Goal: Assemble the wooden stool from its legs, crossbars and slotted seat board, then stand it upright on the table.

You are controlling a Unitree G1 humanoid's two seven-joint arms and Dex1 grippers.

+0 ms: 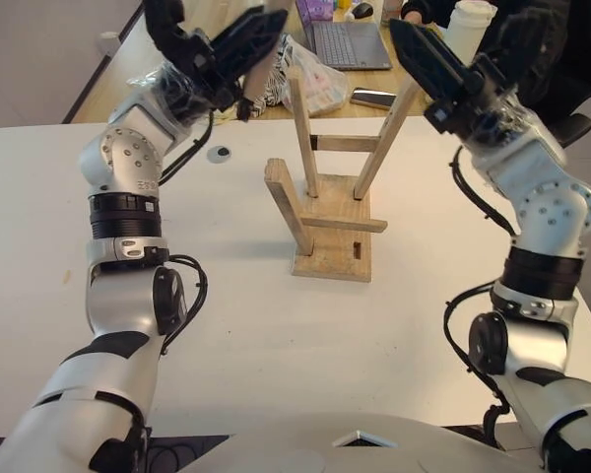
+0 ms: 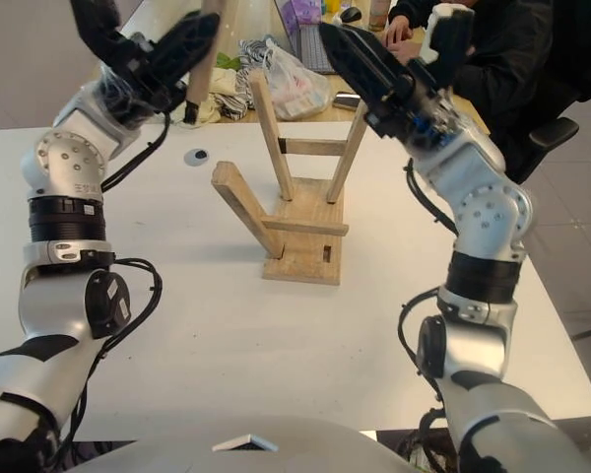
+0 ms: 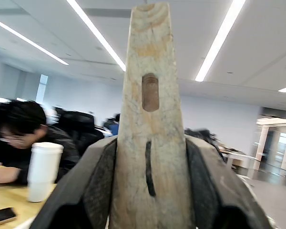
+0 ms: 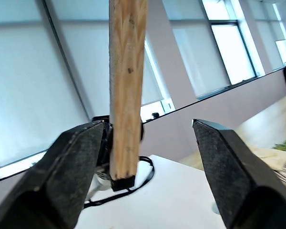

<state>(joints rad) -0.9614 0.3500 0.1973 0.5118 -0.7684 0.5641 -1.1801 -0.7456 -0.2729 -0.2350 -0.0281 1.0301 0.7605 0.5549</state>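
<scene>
1. Three pale wooden legs are rising from the seat board [image 1: 327,264], which is lying flat on the white table [image 1: 276,345] midway between the arms. The stool is sitting upside down.
2. The near leg [image 1: 288,205] is leaning out to the left. A low crossbar [image 1: 345,224] is running from it to the right, just above the board, and a small rectangular slot is showing in the board.
3. Behind, the middle leg [image 1: 303,128] and right leg [image 1: 384,138] are spreading apart as they rise, with a high crossbar [image 1: 347,143] joining them.
4. Farther back and raised, the left gripper [image 3: 150,157] is pinching a fourth leg [image 3: 150,57], its fingers [image 3: 93,181] pressing both sides. The right gripper [image 4: 149,125] is hanging spread wide, near the right leg's top.
5. The head views are giving the stool's layout. The left wrist view is giving detail of the fourth leg: an oval hole and a dark slit below it. The right wrist view is framing an upright leg between that gripper's parted fingers [image 4: 229,167].
6. Farthest off, a disc [image 1: 219,154] is lying on the table, with a bag [image 1: 315,84], phone [image 1: 372,97], laptop [image 1: 345,44] and cup [image 1: 468,25] sitting beyond.
</scene>
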